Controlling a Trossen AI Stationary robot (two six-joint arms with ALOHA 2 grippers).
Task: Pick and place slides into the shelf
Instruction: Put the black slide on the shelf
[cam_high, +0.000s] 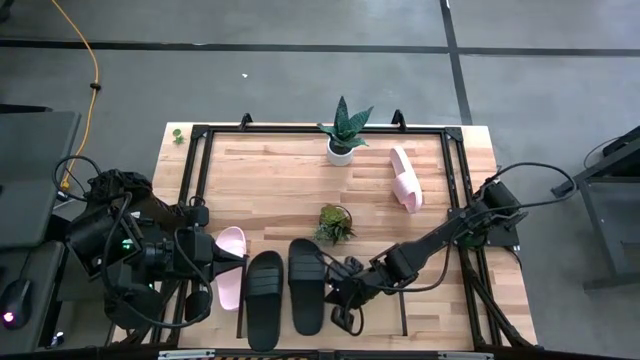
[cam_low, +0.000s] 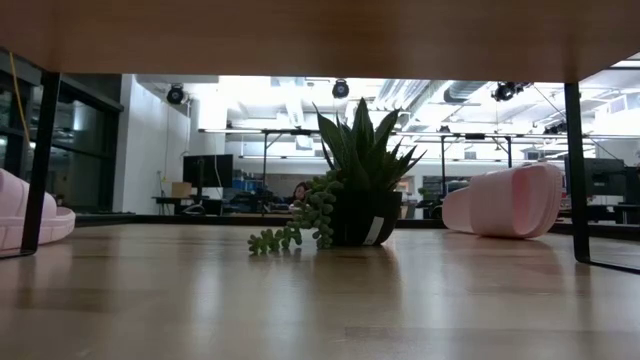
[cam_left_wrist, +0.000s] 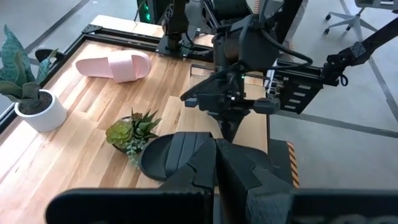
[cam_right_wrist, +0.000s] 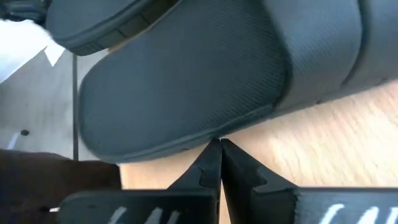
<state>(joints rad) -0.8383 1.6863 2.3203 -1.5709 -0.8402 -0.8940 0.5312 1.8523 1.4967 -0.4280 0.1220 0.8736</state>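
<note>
High view: three slides lie side by side at the near edge of the table — a pink slide (cam_high: 230, 280) on the left, then two black ones (cam_high: 265, 298) (cam_high: 306, 284). The second pink slide (cam_high: 405, 178) lies apart, near the far right corner. The left gripper (cam_high: 243, 260) is clenched on nothing, its tip between the near pink slide and the first black one. The right gripper (cam_high: 328, 291) is clenched too, its closed fingertips (cam_right_wrist: 216, 158) right at the edge of the second black slide, holding nothing. A small trailing succulent (cam_high: 334, 222) sits mid-table just beyond the black pair, between them and the far pink slide; a taller potted plant (cam_high: 343, 132) stands at the far edge. The shelf (cam_high: 440, 325) frames the near side.
</note>
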